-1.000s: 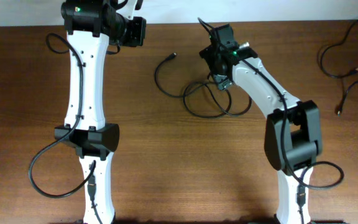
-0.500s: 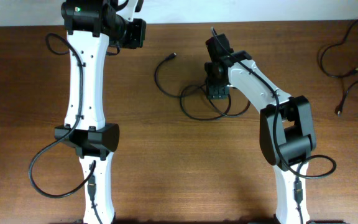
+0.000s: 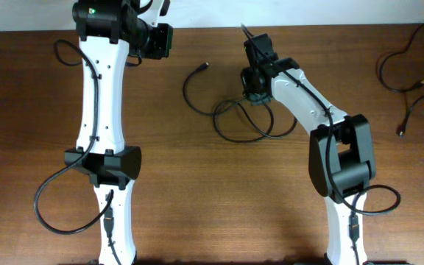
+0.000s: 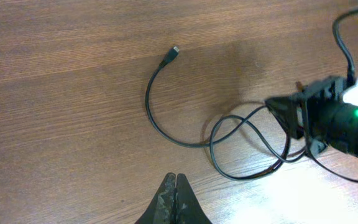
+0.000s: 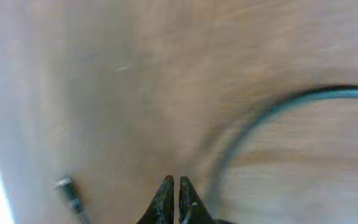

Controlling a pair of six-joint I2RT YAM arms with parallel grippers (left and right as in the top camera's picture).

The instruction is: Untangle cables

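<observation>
bench (image 3: 197,206): brown wood grain, pale wall behind.
cables (image 3: 250,125): thin black cords in overlapping loops mid-bench; one plug end (image 4: 174,50) lies free to the side.
handling: likely light, limp, a little slick; loops will drag together.
hold: best near the free plug end, I judge.
left fingers (image 4: 165,198): pressed together, empty, off the tangle.
right fingers (image 5: 162,200): closed at the tangle; blur hides whether a strand is pinched.

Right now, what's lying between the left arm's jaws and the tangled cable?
Nothing: only bare table separates the shut left jaws from the cable loops. The left wrist view shows it.
</observation>
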